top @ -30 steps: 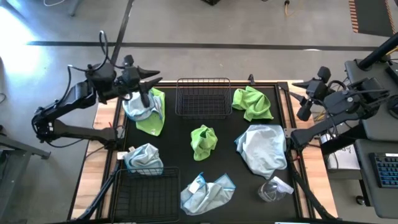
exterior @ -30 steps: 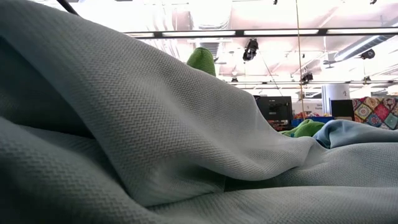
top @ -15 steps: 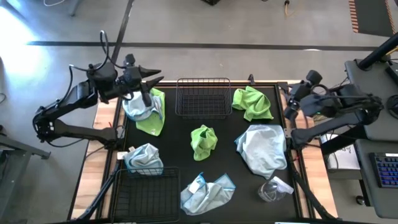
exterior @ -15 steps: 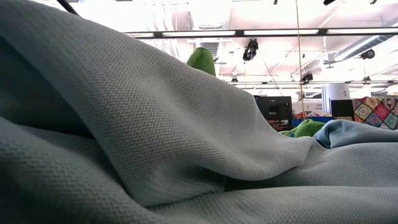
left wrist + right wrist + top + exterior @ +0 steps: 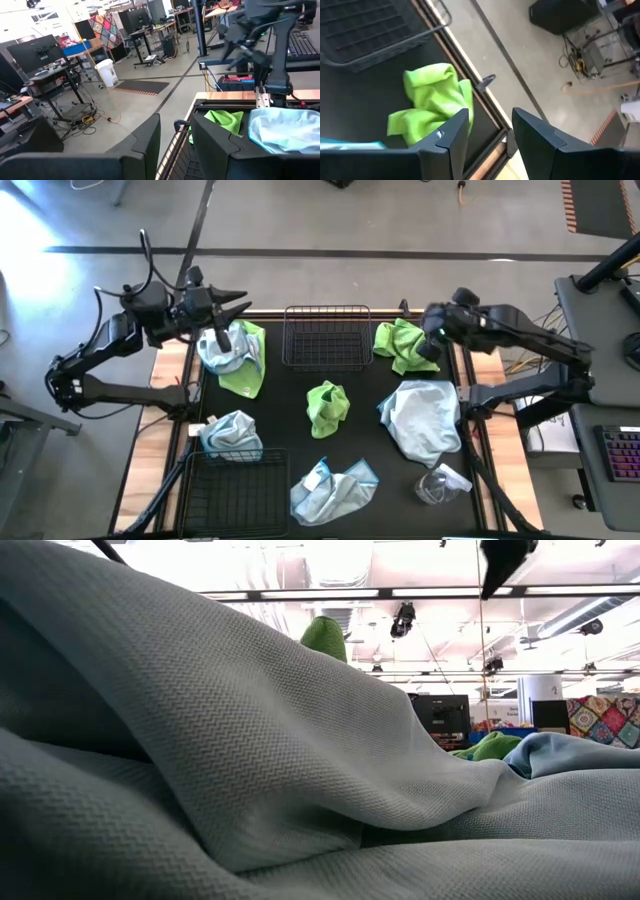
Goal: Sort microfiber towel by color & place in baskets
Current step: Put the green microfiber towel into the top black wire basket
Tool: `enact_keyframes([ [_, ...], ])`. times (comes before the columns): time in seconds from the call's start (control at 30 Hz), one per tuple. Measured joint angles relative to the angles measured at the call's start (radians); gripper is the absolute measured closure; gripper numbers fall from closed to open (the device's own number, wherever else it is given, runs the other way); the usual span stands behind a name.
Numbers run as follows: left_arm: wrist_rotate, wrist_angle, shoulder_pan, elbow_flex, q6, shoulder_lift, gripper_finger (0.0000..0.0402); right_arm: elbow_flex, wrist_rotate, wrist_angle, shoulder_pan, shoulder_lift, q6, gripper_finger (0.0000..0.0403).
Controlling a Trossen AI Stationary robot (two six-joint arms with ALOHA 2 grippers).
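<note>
Black tabletop (image 5: 360, 430), both baskets (image 5: 327, 336) empty, every towel (image 5: 329, 406) unsorted; right gripper (image 5: 432, 340) hovers parted beside the far basket, left gripper (image 5: 232, 307) gapes empty opposite.

Two dark jointed arms

Each arm (image 5: 100, 355) is built of black segments, with black cables looped along it and two flat, angular black fingers (image 5: 451, 134) fitted.

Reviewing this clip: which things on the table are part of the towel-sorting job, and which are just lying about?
Part of the job:
- green towels
- light blue towels
- far basket, near basket
- left pincer, right pincer, both open, neither holding anything

Lying about:
- clear plastic container
</note>
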Motion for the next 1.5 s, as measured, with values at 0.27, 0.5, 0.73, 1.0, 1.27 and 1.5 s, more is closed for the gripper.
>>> enact_keyframes([
  [0.27,0.001,-0.067,0.000,0.000,-0.039,-0.010,0.0306,0.000,-0.137,-0.016,-0.253,0.124,-0.046,0.0257],
  [0.5,0.001,-0.089,0.000,0.000,-0.048,-0.011,0.0306,0.000,-0.184,-0.012,-0.372,0.220,-0.060,0.0257],
  [0.73,0.001,-0.116,0.000,0.000,-0.048,-0.013,0.0306,0.000,-0.243,-0.005,-0.396,0.304,-0.080,0.0257],
  [1.0,0.001,-0.149,0.000,0.000,-0.055,-0.013,0.0306,-0.020,-0.332,0.064,-0.401,0.394,-0.095,0.0257],
  [1.27,0.001,-0.184,0.000,0.000,-0.098,-0.014,0.0306,-0.093,-0.331,0.101,-0.407,0.430,-0.124,0.0257],
  [1.5,0.001,-0.190,0.000,0.000,-0.102,-0.014,0.0306,-0.218,-0.334,0.132,-0.427,0.409,-0.115,0.0257],
])
